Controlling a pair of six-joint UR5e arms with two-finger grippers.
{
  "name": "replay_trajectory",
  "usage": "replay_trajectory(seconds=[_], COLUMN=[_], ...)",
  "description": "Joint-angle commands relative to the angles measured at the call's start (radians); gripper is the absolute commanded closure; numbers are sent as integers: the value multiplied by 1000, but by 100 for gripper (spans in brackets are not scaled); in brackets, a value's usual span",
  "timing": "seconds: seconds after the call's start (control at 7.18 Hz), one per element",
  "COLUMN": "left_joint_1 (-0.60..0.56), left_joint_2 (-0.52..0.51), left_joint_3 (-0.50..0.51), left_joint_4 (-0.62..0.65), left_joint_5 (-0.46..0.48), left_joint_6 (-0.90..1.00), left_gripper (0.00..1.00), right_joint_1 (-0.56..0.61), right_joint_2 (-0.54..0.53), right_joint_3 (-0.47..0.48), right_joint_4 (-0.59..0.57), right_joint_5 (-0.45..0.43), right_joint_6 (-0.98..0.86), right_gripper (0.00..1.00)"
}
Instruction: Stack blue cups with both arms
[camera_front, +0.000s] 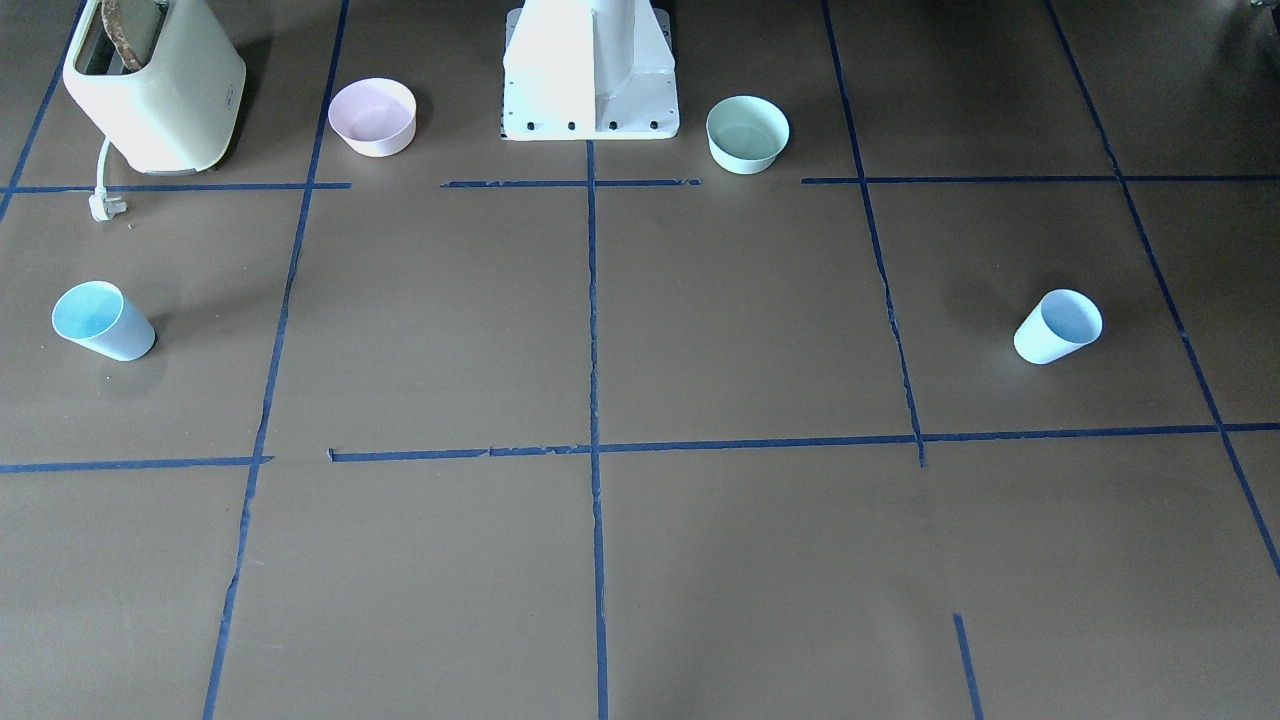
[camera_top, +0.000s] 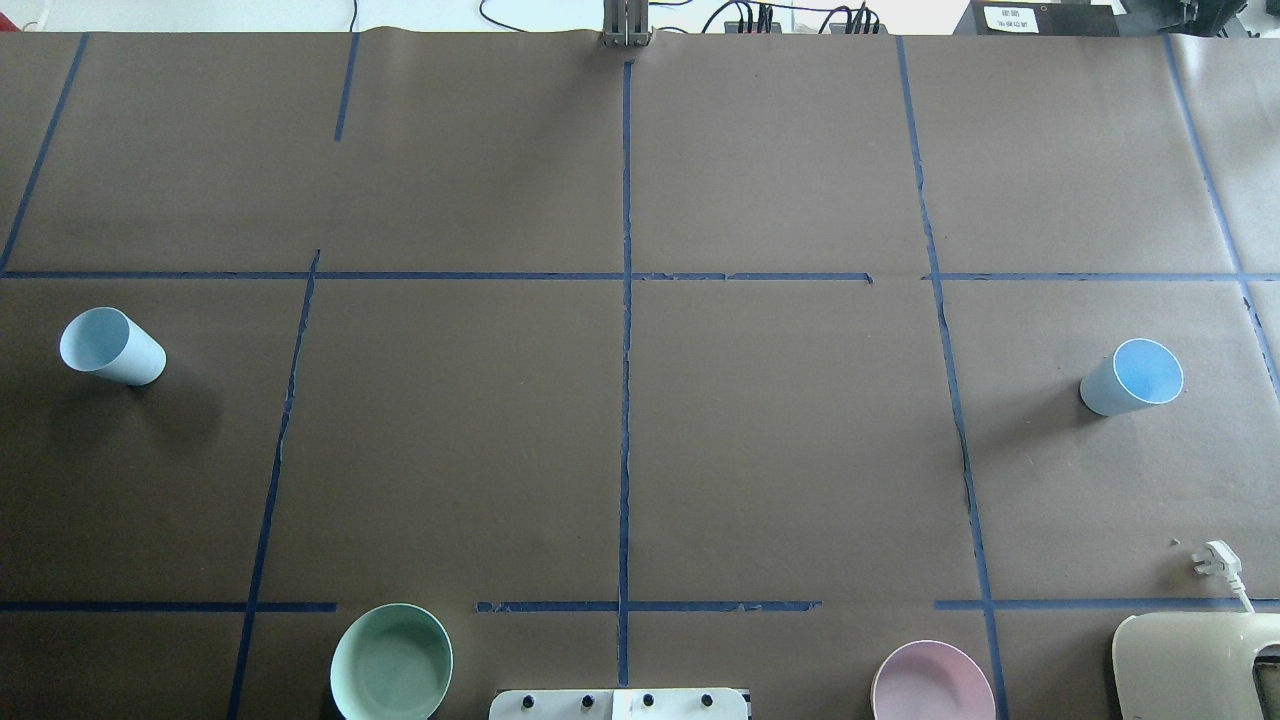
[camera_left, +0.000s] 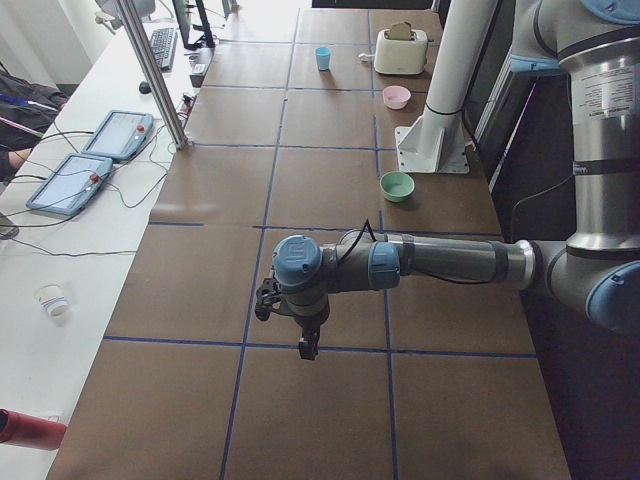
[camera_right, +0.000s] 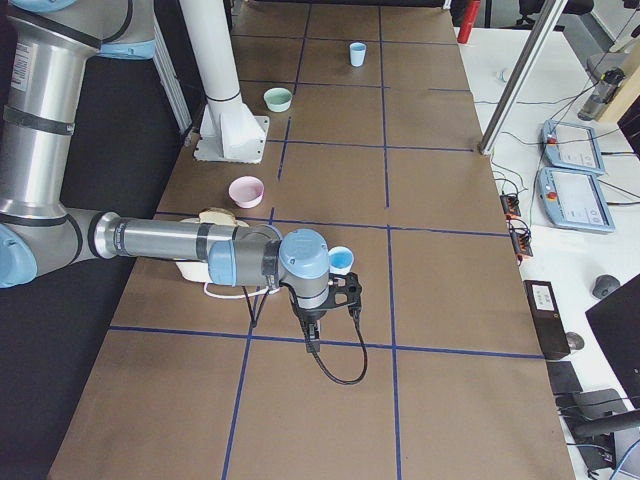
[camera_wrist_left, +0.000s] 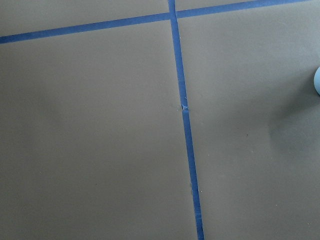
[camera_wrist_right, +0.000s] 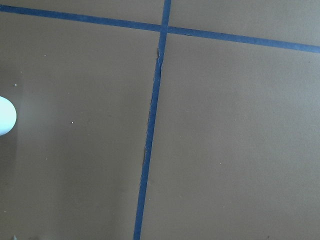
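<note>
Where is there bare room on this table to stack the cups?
The wide middle between the left cup and the right cup is bare. The row by the base is crowded: green bowl, pink bowl, toaster.

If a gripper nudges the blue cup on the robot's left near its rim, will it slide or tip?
Likely tip: the blue cup stands upright on a base narrower than its rim. Once down, the tapered side might roll in a curve. It looks empty, so probably light.
</note>
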Motion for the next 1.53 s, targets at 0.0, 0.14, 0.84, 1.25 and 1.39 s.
replay_trajectory(seconds=[0.0,0.14,0.84,1.25,1.39], left_joint_1=[0,2,35,285,332], left_joint_2=[-2,-3,-158,-132,-130], left_joint_3=[-3,-6,4,31,52], left_joint_4=[0,0,-109,-378,-438], left_joint_5=[0,0,-12,72,84], left_joint_6=[1,1,-87,-468,-588], left_gripper=[0,0,0,0,0], right_joint_1=[-5,-8,-11,-11,-11], right_joint_2=[2,2,3,3,3], right_joint_3=[0,0,0,0,0], right_joint_4=[2,2,3,3,3], right_joint_5=[0,21,31,31,31], right_joint_6=[0,0,0,0,0], right_gripper=[0,0,0,0,0])
